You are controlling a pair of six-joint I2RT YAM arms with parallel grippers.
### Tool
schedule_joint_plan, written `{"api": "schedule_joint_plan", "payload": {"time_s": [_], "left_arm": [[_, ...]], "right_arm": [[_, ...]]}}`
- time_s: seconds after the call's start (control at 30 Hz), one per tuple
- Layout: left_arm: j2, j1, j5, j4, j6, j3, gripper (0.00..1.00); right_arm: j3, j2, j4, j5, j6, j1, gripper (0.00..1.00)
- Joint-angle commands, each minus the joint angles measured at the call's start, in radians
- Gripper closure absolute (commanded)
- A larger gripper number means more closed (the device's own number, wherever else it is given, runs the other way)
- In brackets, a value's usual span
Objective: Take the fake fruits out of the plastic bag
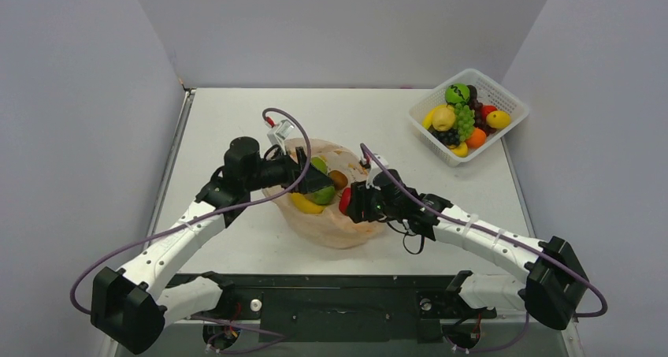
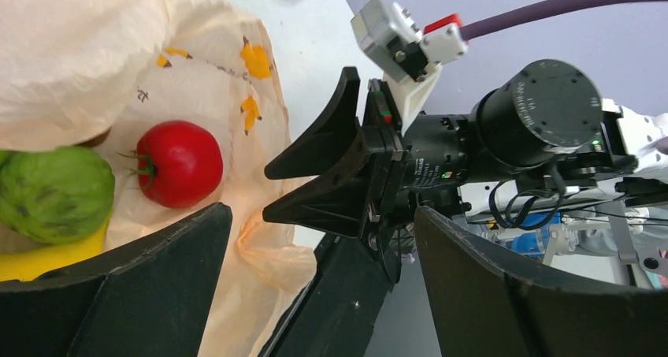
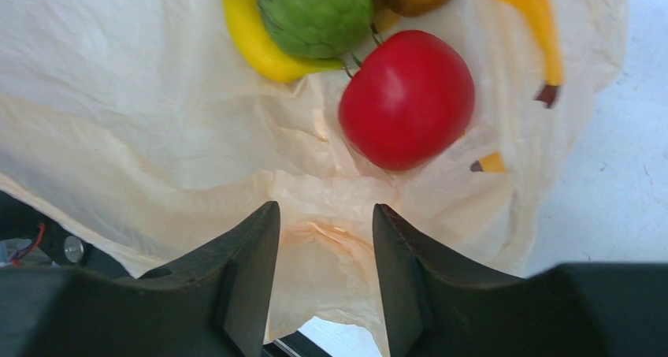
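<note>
The thin peach bag (image 1: 335,232) lies crumpled in the middle of the desk (image 1: 228,120). Inside I see a shiny red tomato (image 3: 407,98), a yellow banana (image 3: 246,38) and a bumpy green fruit (image 3: 315,14). My left fingers (image 2: 118,286) are wide and empty. My right fingers (image 3: 236,294) are a little apart over the bag's edge.

White lattice basket (image 1: 498,87) (heaped with mixed fruit (image 1: 465,120)), far right on pale table (image 1: 236,128), grey walls (image 1: 339,26)

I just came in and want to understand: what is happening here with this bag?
The robot is working on a peach plastic bag on the table. The red tomato, banana and bumpy green fruit lie inside it. The right end effector is open around the bag's edge; the left end effector is open, holding nothing.
</note>
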Motion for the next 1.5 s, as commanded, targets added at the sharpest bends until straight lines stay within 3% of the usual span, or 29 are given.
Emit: {"api": "schedule_joint_plan", "payload": {"time_s": [0.0, 0.13, 0.3, 0.4, 0.6, 0.8, 0.9, 1.03, 1.23, 1.47], "left_arm": [[-0.043, -0.071, -0.086, -0.017, -0.016, -0.038, 0.16], [-0.09, -0.157, -0.229, -0.066, -0.025, -0.142, 0.22], [-0.264, -0.171, -0.38, -0.059, -0.104, -0.367, 0.22], [-0.322, -0.172, -0.38, -0.006, -0.154, -0.489, 0.22], [-0.366, -0.176, -0.373, 0.023, -0.209, -0.578, 0.23], [-0.442, -0.175, -0.375, -0.059, -0.184, -0.508, 0.22], [-0.455, -0.175, -0.372, -0.084, -0.167, -0.457, 0.2], [-0.443, -0.176, -0.344, -0.075, -0.17, -0.434, 0.19], [-0.435, -0.175, -0.305, -0.044, -0.157, -0.389, 0.18], [-0.375, -0.172, -0.312, -0.305, 0.023, -0.098, 0.17]], "right_arm": [[0.028, 0.002, 0.037, -0.007, -0.022, 0.063, 0.53], [-0.006, 0.062, 0.088, -0.054, -0.031, 0.144, 0.55], [-0.104, 0.149, 0.151, -0.09, 0.016, 0.171, 0.67], [-0.101, 0.168, 0.132, -0.086, 0.006, 0.166, 0.69], [-0.02, 0.139, 0.05, 0.013, -0.049, 0.144, 0.68], [0.042, 0.053, 0.037, 0.113, -0.068, 0.097, 0.58], [0.111, 0.07, -0.004, 0.235, -0.092, 0.096, 0.45], [0.213, 0.143, -0.084, 0.344, -0.116, 0.093, 0.39], [0.26, 0.226, -0.083, 0.402, -0.117, 0.095, 0.37], [0.266, 0.315, -0.069, 0.434, -0.098, 0.094, 0.38]]}}
